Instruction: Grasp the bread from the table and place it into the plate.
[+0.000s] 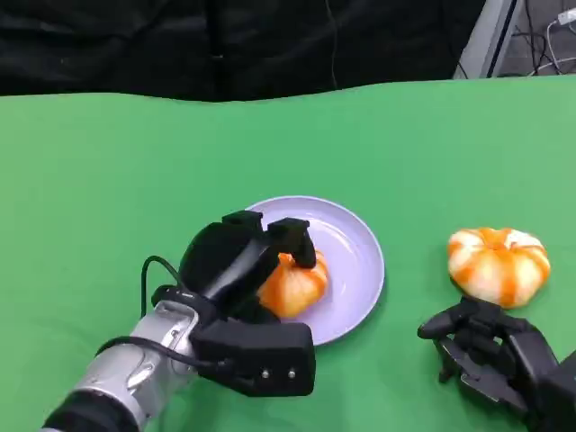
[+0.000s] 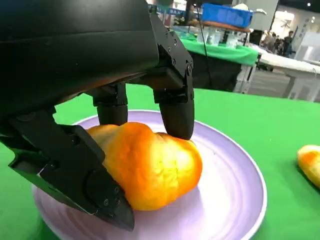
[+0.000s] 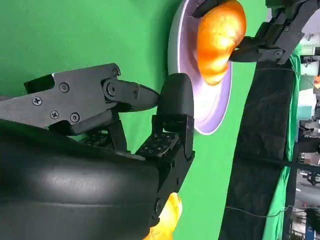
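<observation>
Over the plate (image 1: 360, 270), left hand (image 1: 247, 261) grips a bread (image 1: 292, 283) resting on it, ready for release; right hand (image 1: 490, 351) empty, fingers closed, near second bread (image 1: 498, 263) on tabletop (image 1: 108, 180).

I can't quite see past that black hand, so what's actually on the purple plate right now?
One orange bread roll lies on the purple plate, gripped by the left hand. The hand covers the roll's near side and part of the plate, so anything beneath it is hidden.
</observation>
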`<state>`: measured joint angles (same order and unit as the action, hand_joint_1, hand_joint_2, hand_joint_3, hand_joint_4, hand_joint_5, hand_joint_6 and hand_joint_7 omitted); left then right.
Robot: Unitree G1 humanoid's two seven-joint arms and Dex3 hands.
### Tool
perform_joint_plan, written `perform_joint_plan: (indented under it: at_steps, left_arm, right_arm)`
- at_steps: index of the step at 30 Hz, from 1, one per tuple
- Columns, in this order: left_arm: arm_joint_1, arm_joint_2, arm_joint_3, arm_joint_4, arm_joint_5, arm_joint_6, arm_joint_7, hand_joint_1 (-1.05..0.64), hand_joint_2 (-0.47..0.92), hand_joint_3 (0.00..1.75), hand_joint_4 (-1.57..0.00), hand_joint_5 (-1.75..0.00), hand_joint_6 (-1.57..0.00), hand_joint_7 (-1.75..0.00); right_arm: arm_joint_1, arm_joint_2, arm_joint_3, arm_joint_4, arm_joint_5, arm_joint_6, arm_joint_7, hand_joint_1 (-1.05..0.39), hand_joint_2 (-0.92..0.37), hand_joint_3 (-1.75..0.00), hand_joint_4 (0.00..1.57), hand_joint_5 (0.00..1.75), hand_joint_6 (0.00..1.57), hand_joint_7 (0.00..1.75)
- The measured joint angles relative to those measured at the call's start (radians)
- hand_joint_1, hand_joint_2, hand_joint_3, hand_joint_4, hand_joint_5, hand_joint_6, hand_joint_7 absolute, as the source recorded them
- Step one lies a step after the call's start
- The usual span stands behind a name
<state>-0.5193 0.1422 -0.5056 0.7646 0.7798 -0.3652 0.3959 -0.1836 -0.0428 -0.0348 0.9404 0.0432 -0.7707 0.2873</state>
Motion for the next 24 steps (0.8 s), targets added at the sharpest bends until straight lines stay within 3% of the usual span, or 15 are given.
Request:
perform_joint_plan:
  at_steps: [1,3,4,5,7,9,11,13,17,20,24]
  left_arm:
    - [-0.003,0.0,0.0,0.003,-0.002,-0.002,0.0,-0.13,0.91,0.02,-0.63,-1.45,-0.92,-0.48]
    - [-0.005,0.0,0.0,0.005,-0.004,-0.005,0.0,-0.17,0.92,0.03,-0.64,-1.37,-1.0,-0.25]
    - [-0.005,0.0,0.0,0.006,-0.004,-0.005,0.0,-0.31,0.92,0.08,-0.74,-0.85,-0.92,-0.12]
    - [-0.006,0.001,-0.003,0.006,-0.003,-0.003,-0.004,-0.36,0.92,0.11,-0.84,-0.54,-0.9,-0.06]
    - [-0.009,0.009,-0.013,0.002,0.007,0.008,-0.026,-0.52,0.92,0.16,-0.83,-0.17,-0.77,-0.01]
    - [-0.011,0.018,-0.015,-0.009,0.009,0.022,-0.045,-0.56,0.92,0.17,-0.83,-0.09,-0.74,0.0]
    - [-0.012,0.023,-0.015,-0.026,0.009,0.033,-0.06,-0.74,0.92,0.3,-0.72,-0.02,-0.62,0.0]
    - [-0.011,0.025,-0.015,-0.048,0.008,0.047,-0.077,-0.81,0.92,0.38,-0.67,0.0,-0.56,0.0]
    - [-0.009,0.034,-0.014,-0.098,0.002,0.067,-0.12,-0.88,0.92,0.48,-0.58,0.0,-0.49,0.0]
    - [0.002,0.044,-0.009,-0.142,-0.012,0.081,-0.167,-0.95,0.92,0.59,-0.3,0.0,-0.35,0.0]
    - [0.035,0.062,0.004,-0.223,-0.042,0.113,-0.252,-0.98,0.92,0.64,-0.22,0.0,-0.31,0.0]
  right_arm:
    - [0.001,0.0,0.0,-0.001,0.0,0.0,-0.001,-0.26,-0.92,-0.47,0.68,1.75,0.76,1.01]
    - [0.001,0.0,0.002,-0.002,0.0,0.0,-0.003,-0.26,-0.92,-0.48,0.68,1.75,0.76,1.01]
    - [0.002,0.0,0.003,-0.002,0.0,-0.001,-0.004,-0.26,-0.92,-0.48,0.68,1.75,0.76,1.01]
    - [0.002,0.0,0.003,-0.002,0.0,-0.001,-0.005,-0.26,-0.92,-0.48,0.68,1.75,0.76,1.01]
    - [0.002,0.0,0.004,-0.003,0.0,0.0,-0.005,-0.26,-0.92,-0.48,0.69,1.75,0.76,1.01]
    - [0.002,0.0,0.004,-0.002,0.001,0.0,-0.004,-0.26,-0.92,-0.48,0.69,1.75,0.76,1.01]
    - [0.002,0.0,0.004,-0.002,0.003,0.0,-0.002,-0.24,-0.92,-0.49,0.68,1.75,0.76,1.01]
    - [0.002,0.0,0.004,-0.002,0.01,0.002,0.007,-0.23,-0.92,-0.5,0.67,1.75,0.76,1.0]
    - [0.001,0.0,0.003,-0.002,0.014,0.003,0.017,-0.23,-0.92,-0.49,0.65,1.74,0.76,1.0]
    - [0.001,0.0,0.004,-0.002,0.014,0.003,0.018,-0.24,-0.92,-0.49,0.65,1.74,0.76,1.0]
    - [0.0,0.0,0.004,-0.002,0.014,0.004,0.018,-0.25,-0.92,-0.47,0.64,1.74,0.76,1.0]
